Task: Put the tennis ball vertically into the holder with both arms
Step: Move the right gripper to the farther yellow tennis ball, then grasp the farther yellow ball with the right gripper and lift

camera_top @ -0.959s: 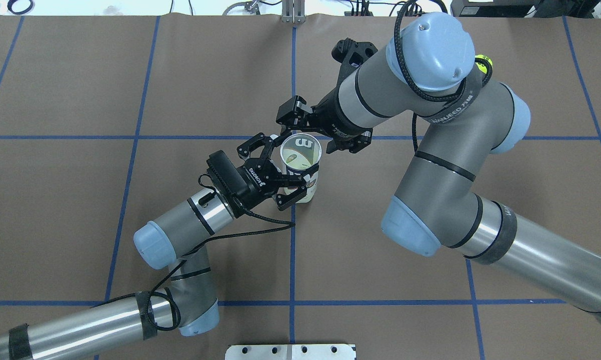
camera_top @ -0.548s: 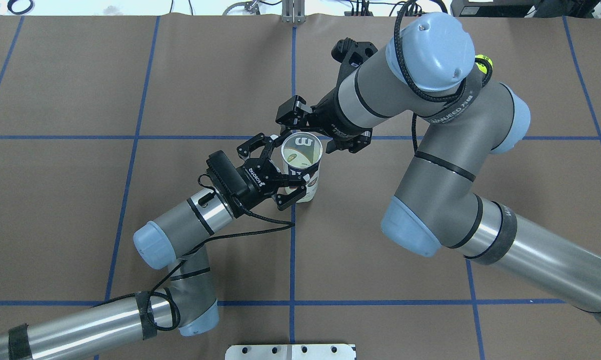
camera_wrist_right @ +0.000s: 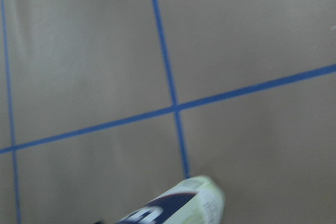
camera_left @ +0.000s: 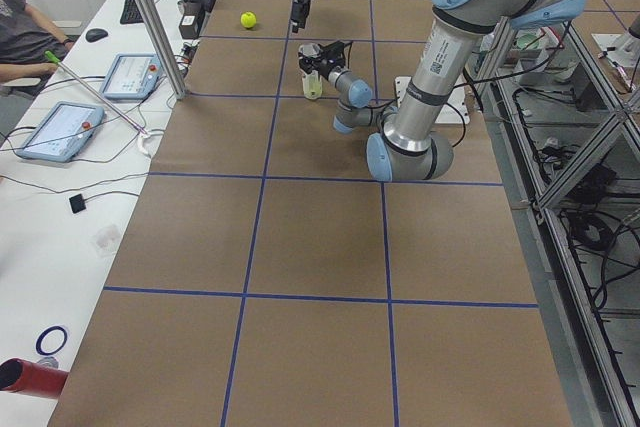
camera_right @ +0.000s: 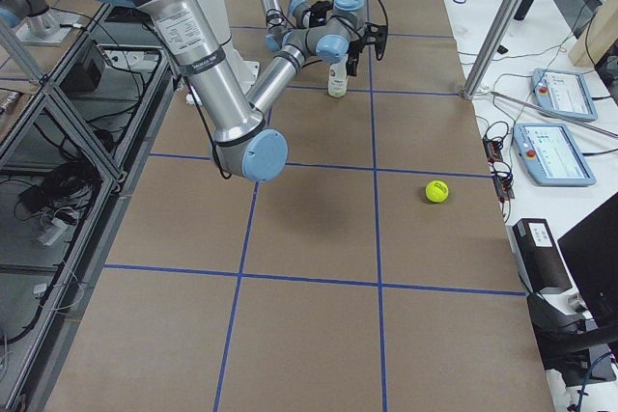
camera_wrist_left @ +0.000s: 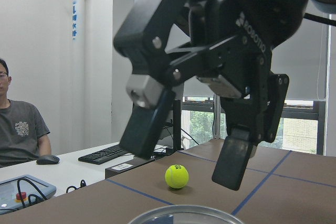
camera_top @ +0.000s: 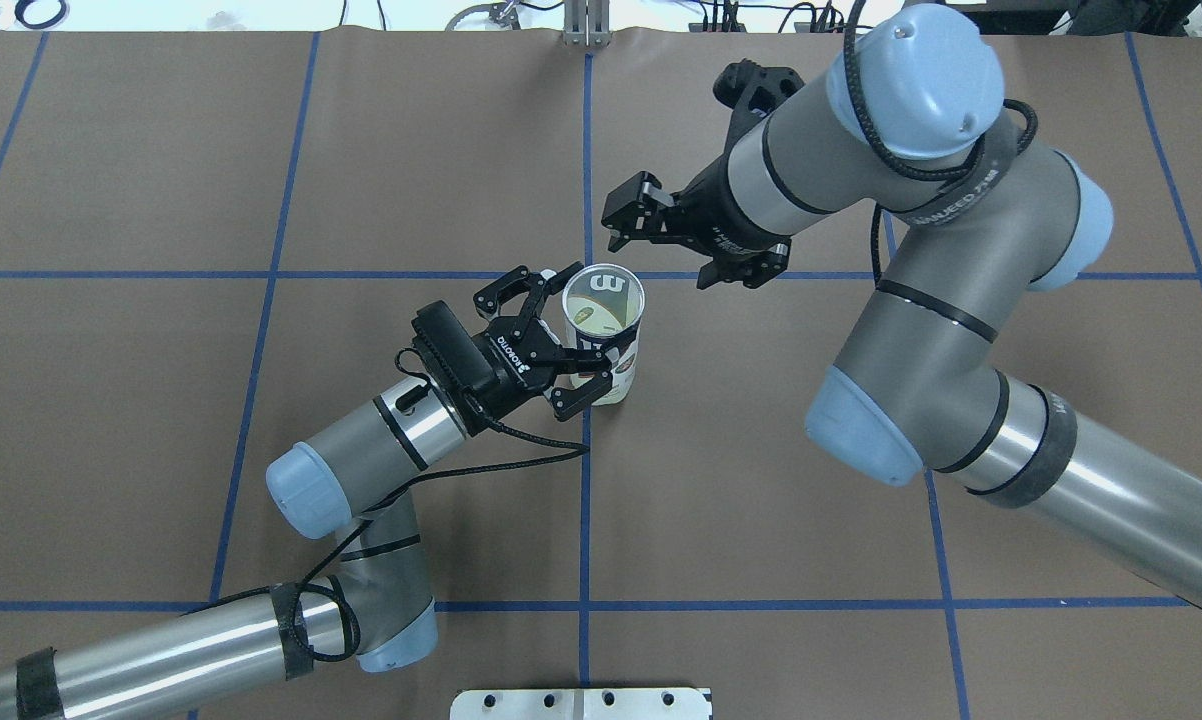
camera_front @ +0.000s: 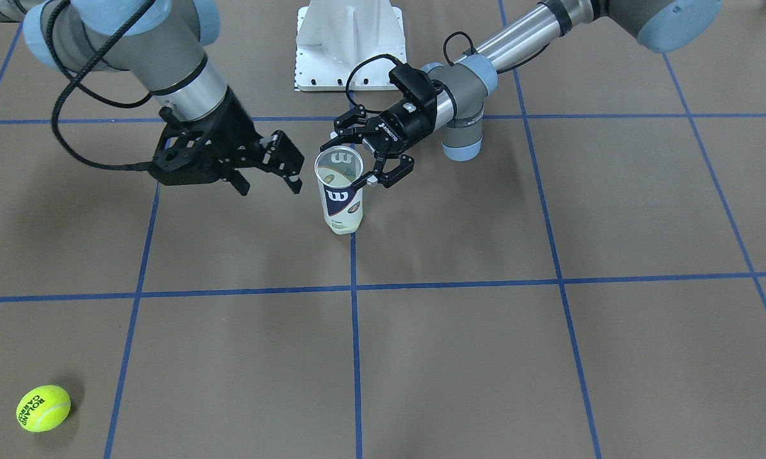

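The holder [camera_top: 603, 330] is a clear can with a navy "W" label that stands upright and open-topped near the table's middle, also in the front view [camera_front: 339, 191]. My left gripper [camera_top: 573, 335] is around the holder's upper part, one finger on each side. My right gripper [camera_top: 616, 222] is open and empty, hovering apart from the rim on the far right side; the left wrist view shows its jaws spread [camera_wrist_left: 189, 148]. The tennis ball [camera_front: 43, 408] lies far off on the table on my right, also in the left wrist view [camera_wrist_left: 177, 176].
The white pedestal base [camera_front: 348, 44] stands at the robot's edge. Blue tape lines cross the brown table. A seated operator [camera_wrist_left: 18, 129] and a side table with tablets [camera_left: 60, 130] lie beyond the table's far edge. A metal post [camera_right: 502, 26] stands there.
My right gripper has come off the holder's rim and drawn back to the right. The holder and my left gripper have stayed put.
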`<state>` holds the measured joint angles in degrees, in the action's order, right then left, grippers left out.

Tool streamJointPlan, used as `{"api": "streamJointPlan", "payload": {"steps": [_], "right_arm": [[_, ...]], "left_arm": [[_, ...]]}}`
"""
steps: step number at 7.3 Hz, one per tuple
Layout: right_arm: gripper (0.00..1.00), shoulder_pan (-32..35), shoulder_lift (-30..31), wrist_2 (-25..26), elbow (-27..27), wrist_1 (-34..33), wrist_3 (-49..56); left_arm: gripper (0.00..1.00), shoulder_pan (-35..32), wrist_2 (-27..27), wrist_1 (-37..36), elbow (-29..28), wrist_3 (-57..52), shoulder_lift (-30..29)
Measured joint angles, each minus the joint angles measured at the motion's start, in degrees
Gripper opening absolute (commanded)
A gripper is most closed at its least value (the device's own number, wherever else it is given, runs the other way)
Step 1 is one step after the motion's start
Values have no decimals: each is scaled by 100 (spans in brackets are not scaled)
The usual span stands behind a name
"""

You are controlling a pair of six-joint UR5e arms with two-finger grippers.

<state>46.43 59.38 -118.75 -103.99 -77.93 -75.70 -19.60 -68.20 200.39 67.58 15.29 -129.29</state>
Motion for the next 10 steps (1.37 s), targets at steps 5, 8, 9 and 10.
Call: {"api": "streamJointPlan", "payload": {"steps": [5,8,9,10], "right_arm": [[99,1598,-58,230,2970,563,3007],[99,1639,-402,719,4253,1622,2427],[99,1573,-435,843,4532,2032,2031],[99,1475,-451,1008,4701,2264,1836]], "left_arm": [[87,6,0,102,-15,-8,9],[87,1,0,106,-16,-9,2],[87,0,0,106,-16,-9,1],[87,0,0,106,-12,-9,0]]}}
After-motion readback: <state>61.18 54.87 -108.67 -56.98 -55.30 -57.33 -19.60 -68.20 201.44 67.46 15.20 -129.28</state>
